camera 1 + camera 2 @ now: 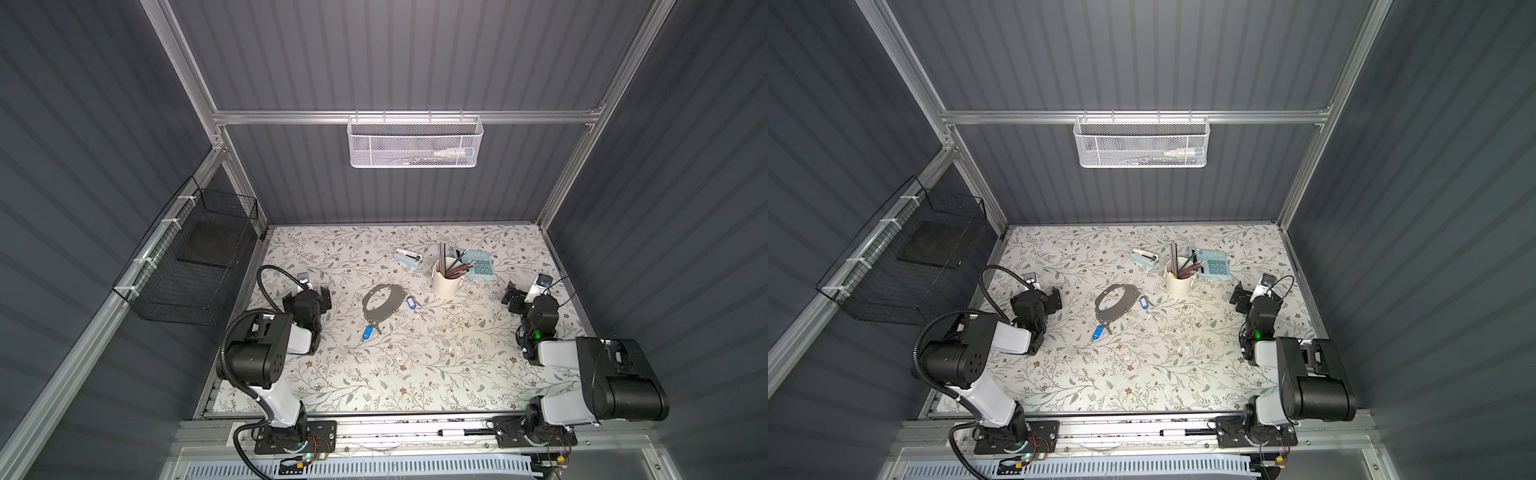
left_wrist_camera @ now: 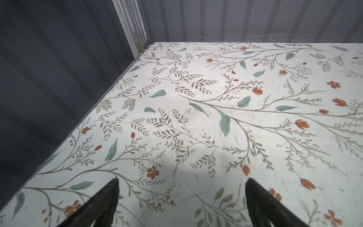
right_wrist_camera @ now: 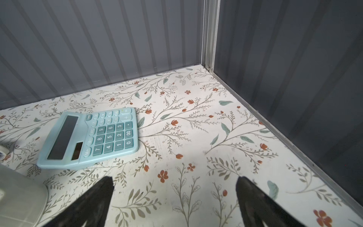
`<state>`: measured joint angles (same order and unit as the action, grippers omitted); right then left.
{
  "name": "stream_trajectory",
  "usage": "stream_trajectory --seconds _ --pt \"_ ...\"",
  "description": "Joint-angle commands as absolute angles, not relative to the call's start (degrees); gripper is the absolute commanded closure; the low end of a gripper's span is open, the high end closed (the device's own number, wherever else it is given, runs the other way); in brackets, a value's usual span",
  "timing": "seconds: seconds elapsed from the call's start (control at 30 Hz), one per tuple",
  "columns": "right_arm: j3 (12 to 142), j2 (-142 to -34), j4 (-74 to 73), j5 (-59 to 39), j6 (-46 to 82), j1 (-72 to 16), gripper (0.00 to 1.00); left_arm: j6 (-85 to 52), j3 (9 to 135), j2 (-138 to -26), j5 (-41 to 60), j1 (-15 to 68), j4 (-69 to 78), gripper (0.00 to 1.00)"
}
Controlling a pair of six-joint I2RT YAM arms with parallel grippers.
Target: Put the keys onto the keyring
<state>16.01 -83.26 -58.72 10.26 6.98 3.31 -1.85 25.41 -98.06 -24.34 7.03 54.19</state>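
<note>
The keyring, a flat grey oval loop, lies on the floral table near the middle. One blue-tagged key rests just in front of the loop. A second key sits against the loop's right edge. My left gripper hovers open to the left of the loop, over bare table. My right gripper stands open far to the right, nothing between its fingers. Neither wrist view shows the keys or keyring.
A white cup of pencils, a pale blue calculator and a stapler stand at the back. A white mesh basket hangs on the rear wall, a black wire basket on the left wall.
</note>
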Motion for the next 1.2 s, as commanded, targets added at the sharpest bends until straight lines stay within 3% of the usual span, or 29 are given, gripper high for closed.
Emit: stream_trajectory --seconds 0.0,1.17 --pt "17.14 -83.75 -58.84 10.46 6.2 2.9 0.01 -1.45 26.37 -98.58 -24.0 6.59 53.63 0.0" --pt "17.14 -84.13 -59.68 13.0 4.48 0.88 0.01 -0.88 25.8 -98.44 -23.38 6.77 54.87 0.0"
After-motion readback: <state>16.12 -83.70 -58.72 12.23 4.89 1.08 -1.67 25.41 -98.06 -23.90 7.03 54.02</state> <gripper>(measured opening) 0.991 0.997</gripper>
